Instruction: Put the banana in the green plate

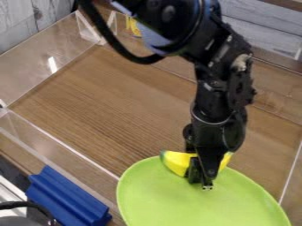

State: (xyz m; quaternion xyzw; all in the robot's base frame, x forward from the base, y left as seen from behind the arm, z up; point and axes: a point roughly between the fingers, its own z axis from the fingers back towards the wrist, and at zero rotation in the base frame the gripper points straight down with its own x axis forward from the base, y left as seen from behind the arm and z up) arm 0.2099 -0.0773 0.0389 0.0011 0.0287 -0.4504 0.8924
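Yellow against lime, the banana (179, 162) sits at the far rim of the green plate (154, 199), pinched by the hand (206, 180), whose fingers point straight down and close on it. That top-down grip suits a short, plump thing lying across the rim of the plate — and it seems to hold the fruit over the plate's edge, ready for release.
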